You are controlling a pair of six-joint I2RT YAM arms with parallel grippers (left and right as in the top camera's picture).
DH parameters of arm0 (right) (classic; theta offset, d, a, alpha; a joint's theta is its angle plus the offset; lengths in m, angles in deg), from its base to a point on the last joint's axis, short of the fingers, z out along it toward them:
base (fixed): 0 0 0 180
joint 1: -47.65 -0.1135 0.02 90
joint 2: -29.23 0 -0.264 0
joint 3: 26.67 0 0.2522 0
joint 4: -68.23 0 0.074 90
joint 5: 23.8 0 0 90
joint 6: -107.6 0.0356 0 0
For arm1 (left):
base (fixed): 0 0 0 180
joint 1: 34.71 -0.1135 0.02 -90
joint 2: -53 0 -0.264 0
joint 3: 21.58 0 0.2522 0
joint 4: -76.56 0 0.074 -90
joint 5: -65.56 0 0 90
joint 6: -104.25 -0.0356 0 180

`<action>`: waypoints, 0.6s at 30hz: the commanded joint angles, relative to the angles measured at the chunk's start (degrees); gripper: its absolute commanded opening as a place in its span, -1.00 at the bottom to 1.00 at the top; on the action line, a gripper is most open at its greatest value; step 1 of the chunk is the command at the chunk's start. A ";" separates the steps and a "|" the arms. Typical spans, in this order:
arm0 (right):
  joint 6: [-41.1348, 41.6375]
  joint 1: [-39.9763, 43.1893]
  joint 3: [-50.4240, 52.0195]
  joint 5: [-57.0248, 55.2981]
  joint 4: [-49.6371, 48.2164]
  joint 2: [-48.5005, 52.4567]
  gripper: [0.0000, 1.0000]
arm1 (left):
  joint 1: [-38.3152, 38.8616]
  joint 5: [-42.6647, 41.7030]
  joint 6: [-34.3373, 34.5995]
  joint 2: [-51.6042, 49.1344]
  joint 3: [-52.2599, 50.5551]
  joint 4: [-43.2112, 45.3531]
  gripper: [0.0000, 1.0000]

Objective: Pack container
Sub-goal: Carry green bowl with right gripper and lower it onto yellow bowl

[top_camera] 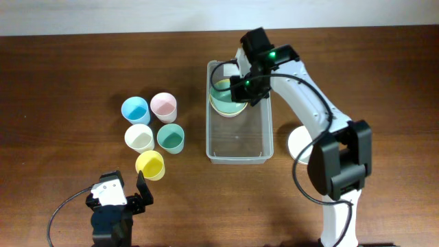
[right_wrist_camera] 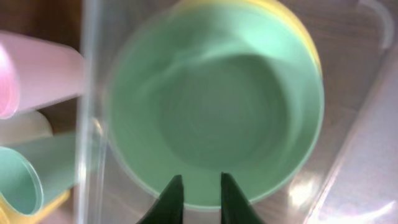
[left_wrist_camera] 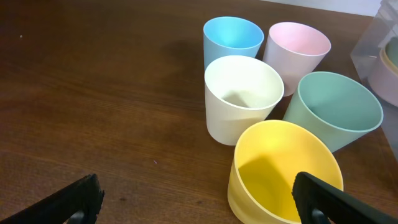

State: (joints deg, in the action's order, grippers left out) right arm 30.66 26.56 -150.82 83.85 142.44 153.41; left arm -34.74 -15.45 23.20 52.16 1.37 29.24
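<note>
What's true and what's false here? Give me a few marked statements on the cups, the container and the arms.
1. The yellow cup is the cup nearest the left gripper. True.
2. The left gripper is shut on the yellow cup. False: its jaws stand wide open and hold nothing.
3. The container has nothing in it. False: a green bowl sits at one end of it.
4. The right gripper hangs over the green bowl, inside the container. True.
5. The blue cup lies on its side. False: it stands upright beside the pink cup.
</note>
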 commanded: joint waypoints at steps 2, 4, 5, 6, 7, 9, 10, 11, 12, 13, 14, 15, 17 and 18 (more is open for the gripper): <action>-1.25 -1.81 0.48 0.11 2.14 1.42 -0.85 | -0.13 -0.42 -0.90 0.46 -0.31 0.11 0.99; -2.34 -2.25 0.46 -0.15 2.43 1.38 -0.85 | -0.13 -0.42 -0.90 0.46 -0.31 0.09 0.99; -2.36 -2.51 0.48 -0.48 2.45 1.38 -0.85 | -0.13 -0.42 -0.90 0.46 -0.31 0.11 0.99; -2.34 -2.60 0.46 -0.94 2.40 1.38 -0.85 | -0.13 -0.39 -0.90 0.46 -0.31 0.11 0.99; -2.34 -2.67 0.46 -1.68 2.10 1.38 -0.85 | -0.13 -0.42 -0.90 0.46 -0.31 0.09 0.99; -2.32 -2.64 0.46 -3.23 1.36 1.38 -0.84 | -0.13 -0.39 -0.90 0.46 -0.31 0.11 0.99; -2.32 -2.62 0.46 -4.09 0.92 1.38 -0.84 | -0.13 -0.39 -0.90 0.46 -0.31 0.11 0.99; -2.34 -2.54 0.44 -4.17 0.66 1.14 -0.84 | -0.13 -0.39 -0.90 0.46 -0.31 0.09 0.99; -2.34 -2.54 0.44 -4.13 0.66 0.59 -0.85 | -0.13 -0.42 -0.90 0.46 -0.31 0.11 0.99; -2.58 -2.54 0.44 -4.17 0.66 -0.20 -0.85 | -0.13 -0.42 -0.90 0.46 -0.31 0.09 0.99; -3.54 -2.67 0.44 -4.15 0.52 -1.31 -0.84 | -0.13 -0.39 -0.90 0.46 -0.31 0.09 0.99; -4.02 -2.89 0.44 -4.17 0.42 -2.16 -0.84 | -0.13 -0.39 -0.90 0.46 -0.31 0.09 0.99; -4.74 -3.32 0.44 -4.17 0.42 -4.57 -0.84 | -0.13 -0.39 -0.90 0.46 -0.31 0.09 0.99; -4.74 -3.74 0.44 -4.17 0.55 -6.19 -0.85 | -0.13 -0.39 -0.90 0.46 -0.31 0.09 0.99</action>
State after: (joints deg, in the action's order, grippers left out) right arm 27.65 24.16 -150.75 80.68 143.09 153.83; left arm -34.74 -15.45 23.20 52.16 1.37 29.24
